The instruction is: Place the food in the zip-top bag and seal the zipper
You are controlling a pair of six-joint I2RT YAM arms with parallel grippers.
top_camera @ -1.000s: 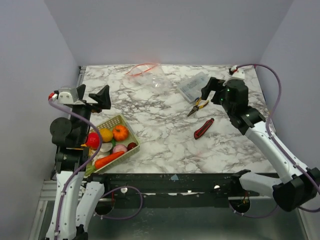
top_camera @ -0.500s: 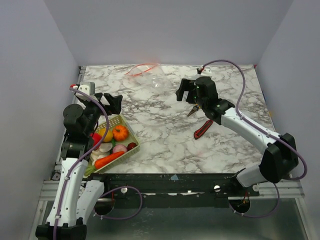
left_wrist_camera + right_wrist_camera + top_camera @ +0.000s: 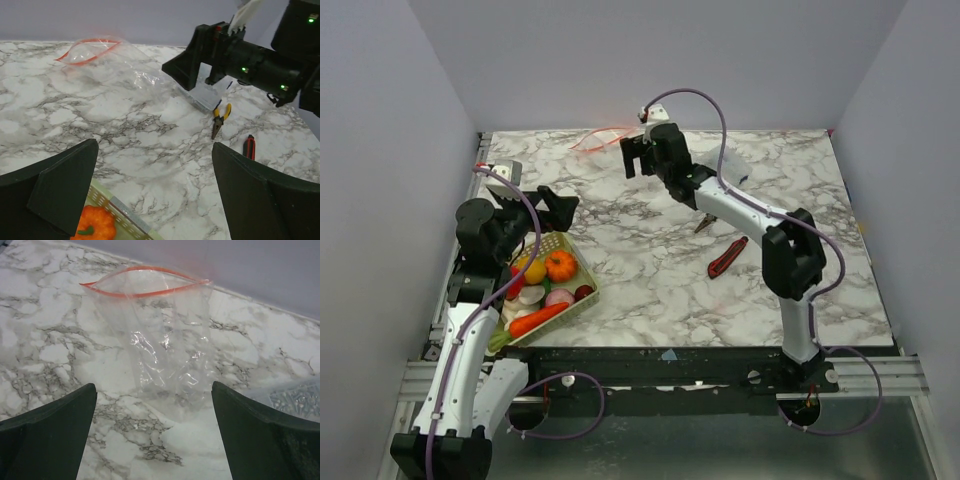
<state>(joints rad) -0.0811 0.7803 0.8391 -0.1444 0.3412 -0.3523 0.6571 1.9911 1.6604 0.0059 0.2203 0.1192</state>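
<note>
The food sits in a pale green basket (image 3: 578, 298) at the near left: an orange pumpkin (image 3: 560, 265) (image 3: 92, 227), a carrot (image 3: 538, 319), a yellow piece (image 3: 533, 270) and a red piece (image 3: 509, 281). The clear zip-top bag (image 3: 612, 146) (image 3: 167, 340) (image 3: 107, 57) lies empty at the back of the table, its mouth gaping. Its red-orange zipper (image 3: 145, 282) (image 3: 87, 50) is unsealed. My right gripper (image 3: 634, 158) (image 3: 152, 390) hovers open well above the bag's bottom end. My left gripper (image 3: 556, 207) (image 3: 154, 145) hangs open past the basket's far rim, holding nothing.
A clear packet of small parts (image 3: 736, 168) (image 3: 295, 397), yellow-handled pliers (image 3: 706, 222) (image 3: 220, 120) and a red-and-black utility knife (image 3: 728, 257) (image 3: 248, 146) lie right of centre. The right arm stretches across the back of the table. Walls stand on three sides.
The right arm has swung left from the back right corner to over the bag. The left gripper has shifted right and down toward the basket's far edge. Both stay open.
</note>
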